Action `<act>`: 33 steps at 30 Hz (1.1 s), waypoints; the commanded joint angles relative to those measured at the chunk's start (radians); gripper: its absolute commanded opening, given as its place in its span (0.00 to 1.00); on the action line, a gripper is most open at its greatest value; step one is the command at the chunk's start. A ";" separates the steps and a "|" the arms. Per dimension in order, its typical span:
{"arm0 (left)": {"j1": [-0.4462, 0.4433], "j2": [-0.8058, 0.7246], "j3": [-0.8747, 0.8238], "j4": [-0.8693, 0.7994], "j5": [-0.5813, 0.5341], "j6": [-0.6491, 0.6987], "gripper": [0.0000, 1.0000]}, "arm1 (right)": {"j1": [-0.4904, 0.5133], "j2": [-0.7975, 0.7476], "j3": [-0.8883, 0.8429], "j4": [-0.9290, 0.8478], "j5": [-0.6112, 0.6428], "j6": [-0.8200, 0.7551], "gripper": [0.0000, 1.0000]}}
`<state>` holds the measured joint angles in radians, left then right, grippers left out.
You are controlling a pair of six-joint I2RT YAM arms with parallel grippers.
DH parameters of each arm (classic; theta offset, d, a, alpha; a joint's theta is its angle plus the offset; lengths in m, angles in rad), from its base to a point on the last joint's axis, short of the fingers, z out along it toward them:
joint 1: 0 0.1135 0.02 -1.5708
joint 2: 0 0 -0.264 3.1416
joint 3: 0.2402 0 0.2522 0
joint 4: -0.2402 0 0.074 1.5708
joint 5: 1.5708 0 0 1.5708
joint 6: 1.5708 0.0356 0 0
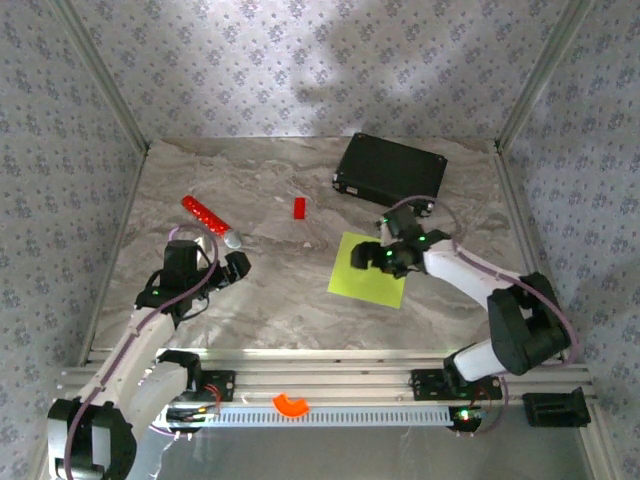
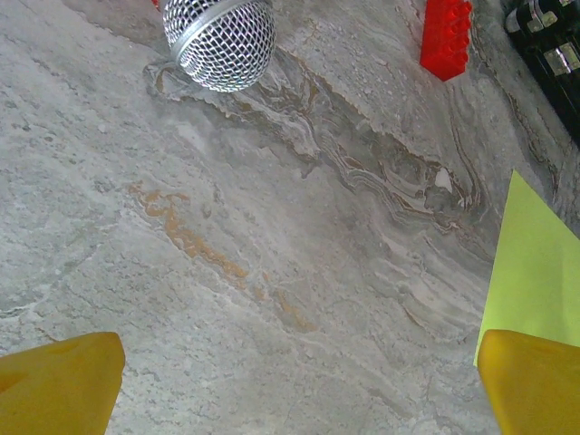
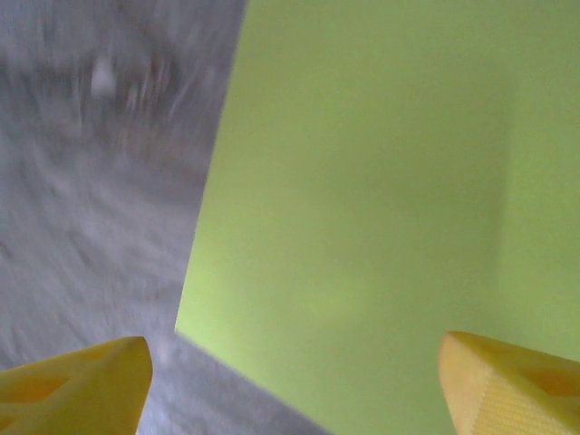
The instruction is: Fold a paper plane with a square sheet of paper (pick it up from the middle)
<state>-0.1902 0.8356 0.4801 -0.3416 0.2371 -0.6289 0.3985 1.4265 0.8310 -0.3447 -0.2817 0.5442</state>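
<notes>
The square sheet of paper [image 1: 366, 274] lies flat on the marble table, lime yellow-green, right of centre; it is a plain square, not a dart shape. My right gripper [image 1: 370, 258] hovers over the sheet's upper part. In the right wrist view it [image 3: 294, 390] is open, its yellow fingers [image 3: 77, 381] wide apart, and the paper [image 3: 381, 199] spreads below them with its left corner near the left finger. My left gripper [image 1: 238, 266] is at the left, apart from the sheet. It [image 2: 299, 390] is open over bare table, the paper's edge [image 2: 535, 272] by its right finger.
A black case [image 1: 390, 168] stands at the back right. A small red block [image 1: 299, 207] [image 2: 446, 36] lies mid-table. A red stick with a mesh microphone head [image 1: 210, 218] [image 2: 219, 32] lies just ahead of the left gripper. An orange ring piece [image 1: 291, 404] rests on the front rail.
</notes>
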 commanded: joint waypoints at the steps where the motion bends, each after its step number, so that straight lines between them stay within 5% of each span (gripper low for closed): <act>1: -0.016 0.021 0.056 -0.018 0.012 0.018 1.00 | -0.087 0.003 -0.066 0.084 -0.086 0.112 0.83; 11: -0.074 0.095 0.087 0.011 0.053 -0.002 1.00 | -0.066 0.102 -0.066 0.040 -0.058 0.076 0.81; 27: -0.075 0.226 0.216 -0.114 0.169 0.047 1.00 | 0.253 0.286 0.046 0.060 -0.010 0.076 0.82; 33: -0.092 0.246 0.234 -0.141 0.188 0.048 0.98 | 0.292 0.251 0.091 0.122 -0.064 0.133 0.83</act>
<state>-0.2684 1.0760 0.6758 -0.4431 0.3874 -0.5995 0.6842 1.6909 0.9211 -0.2199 -0.3130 0.6300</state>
